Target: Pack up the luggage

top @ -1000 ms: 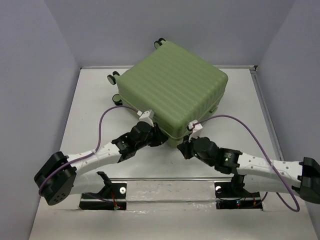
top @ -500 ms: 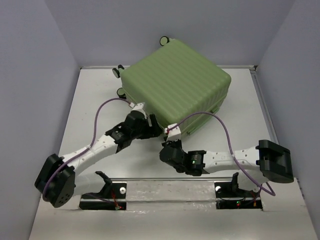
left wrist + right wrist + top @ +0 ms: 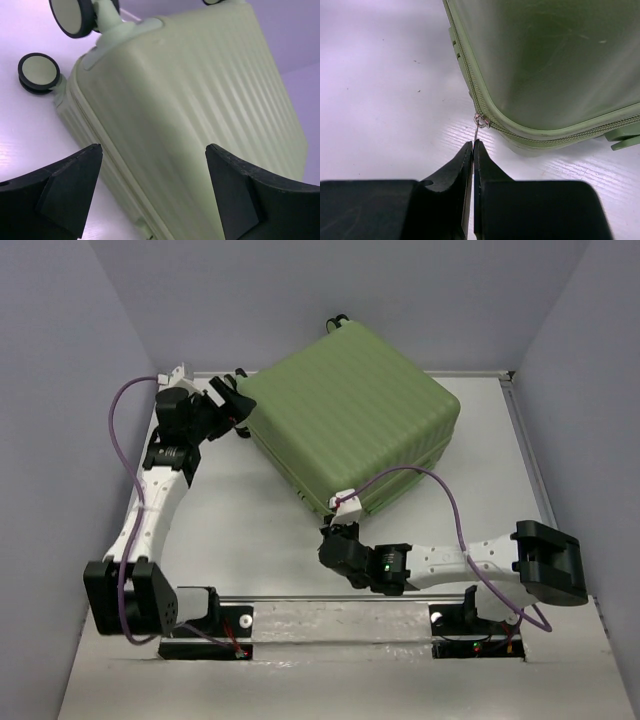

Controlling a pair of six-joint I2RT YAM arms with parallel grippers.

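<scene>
The left gripper (image 3: 226,400) has swung away from the near corner of the luggage (image 3: 350,410) to the worktop's (image 3: 200,520) far-left corner. The right gripper (image 3: 336,536) sits where it was half a second ago, at the case's near corner. The luggage itself has scarcely moved. It lies closed and flat, set diagonally at the far middle of the worktop with its wheel end toward the far-left corner.

From above, the right gripper's opening can't be read, but its wrist camera shows it. The left gripper (image 3: 155,192) is spread wide and holds nothing, with the ribbed shell (image 3: 190,100) and two black wheels (image 3: 39,74) just ahead of it. The right gripper (image 3: 472,146) is pinched together on the thin metal zipper pull (image 3: 477,129) at the rounded corner of the luggage (image 3: 545,65) — a detail the overhead view hides.
</scene>
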